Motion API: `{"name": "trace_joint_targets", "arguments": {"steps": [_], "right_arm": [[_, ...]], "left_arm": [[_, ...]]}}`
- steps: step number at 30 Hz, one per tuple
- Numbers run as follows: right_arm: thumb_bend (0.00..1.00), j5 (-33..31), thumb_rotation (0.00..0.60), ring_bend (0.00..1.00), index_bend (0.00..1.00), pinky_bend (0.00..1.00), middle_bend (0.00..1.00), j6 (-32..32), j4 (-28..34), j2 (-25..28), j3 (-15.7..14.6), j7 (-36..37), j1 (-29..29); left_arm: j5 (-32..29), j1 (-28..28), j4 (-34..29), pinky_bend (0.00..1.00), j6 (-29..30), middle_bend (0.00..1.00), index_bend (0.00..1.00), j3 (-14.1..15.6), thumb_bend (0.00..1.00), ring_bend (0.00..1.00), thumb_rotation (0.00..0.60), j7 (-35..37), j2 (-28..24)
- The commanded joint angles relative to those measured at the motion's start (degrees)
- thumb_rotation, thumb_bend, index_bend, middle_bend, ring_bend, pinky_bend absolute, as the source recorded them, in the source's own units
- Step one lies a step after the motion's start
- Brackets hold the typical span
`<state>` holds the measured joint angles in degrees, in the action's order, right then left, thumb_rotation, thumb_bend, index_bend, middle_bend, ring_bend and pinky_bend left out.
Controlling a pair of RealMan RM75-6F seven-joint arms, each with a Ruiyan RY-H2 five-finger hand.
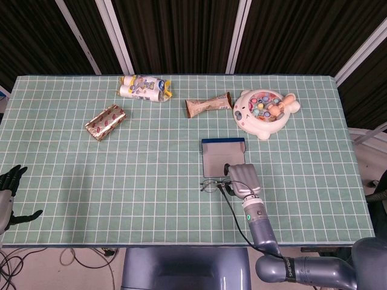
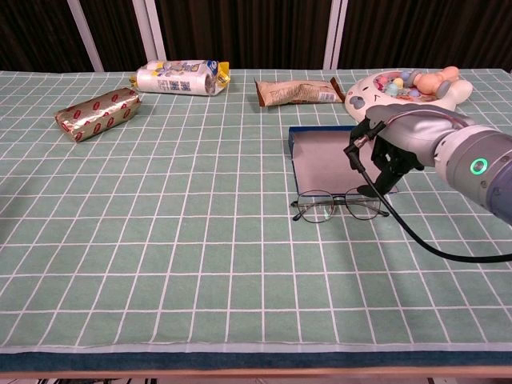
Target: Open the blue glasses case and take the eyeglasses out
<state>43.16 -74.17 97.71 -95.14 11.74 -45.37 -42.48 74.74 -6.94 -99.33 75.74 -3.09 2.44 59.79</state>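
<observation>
At the far left edge of the counter [image 1: 151,199], the left hand [image 1: 8,196] is seen with fingers spread and nothing held. The eyeglasses [image 2: 339,205] are laid flat on the counter, just in front of the opened blue glasses case [image 2: 332,156]. The right hand [image 2: 398,148] is hung over the right lens and the case's near corner, fingers curled downward; whether anything is gripped cannot be told.

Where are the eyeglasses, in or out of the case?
Out: the eyeglasses lie on the mat in front of the open blue glasses case.
</observation>
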Motion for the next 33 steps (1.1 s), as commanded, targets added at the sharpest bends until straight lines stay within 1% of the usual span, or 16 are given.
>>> {"name": "trace_joint_targets", "arguments": {"steps": [1, 8, 19, 33], "right_arm": [[0.36, -0.4, 0.6, 0.83, 0.48, 0.77, 0.88, 0.4, -1.1, -0.9, 0.1, 0.0, -0.2], [0.38, -1.2, 0.6, 0.83, 0.48, 0.77, 0.88, 1.3, -3.4, -2.6, 0.7, -0.1, -0.7], [0.38, -1.5, 0.6, 0.83, 0.48, 0.77, 0.88, 2.0, -5.3, -4.4, 0.6, 0.3, -0.6], [0.4, -1.5, 0.6, 0.83, 0.49, 0.77, 0.88, 2.6, -7.8, -6.4, 1.2, 1.4, -0.3]], "left_arm": [[-0.1, 0.0, 0.0, 0.0, -0.2, 0.0, 0.0, 0.0, 0.07, 0.0, 0.6, 0.0, 0.0], [-0.5, -0.2, -0.2, 0.0, -0.7, 0.0, 0.0, -0.1, 0.07, 0.0, 0.6, -0.1, 0.0], [-0.8, -0.3, -0.3, 0.0, -0.9, 0.0, 0.0, -0.2, 0.07, 0.0, 0.6, -0.2, 0.0], [-1.0, -0.3, -0.3, 0.0, -1.0, 0.0, 0.0, -0.2, 0.07, 0.0, 0.6, -0.3, 0.0]]}}
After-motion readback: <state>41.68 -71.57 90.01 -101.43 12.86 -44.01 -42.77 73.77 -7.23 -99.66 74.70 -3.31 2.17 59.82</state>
